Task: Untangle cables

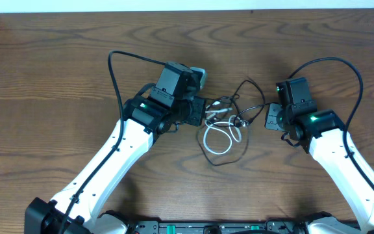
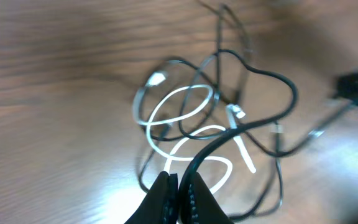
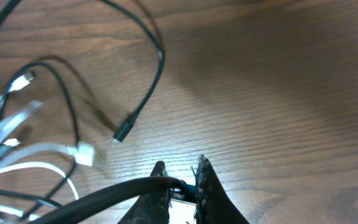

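Observation:
A tangle of thin cables lies at the table's middle: a white cable (image 1: 220, 138) in loops and black cables (image 1: 247, 92) woven through it. My left gripper (image 1: 199, 112) is at the tangle's left edge. In the left wrist view its jaws (image 2: 179, 185) are shut on a black cable (image 2: 253, 123) that rises over the white loops (image 2: 185, 104). My right gripper (image 1: 273, 117) is at the tangle's right side. Its jaws (image 3: 182, 180) are shut on the end of a black cable (image 3: 98, 198). Another black cable's plug (image 3: 120, 135) lies loose on the wood.
The brown wooden table (image 1: 57, 71) stretches all round the tangle. Thick black cords (image 1: 115, 71) fixed to the arms arch above each wrist. A white wall edge runs along the far side.

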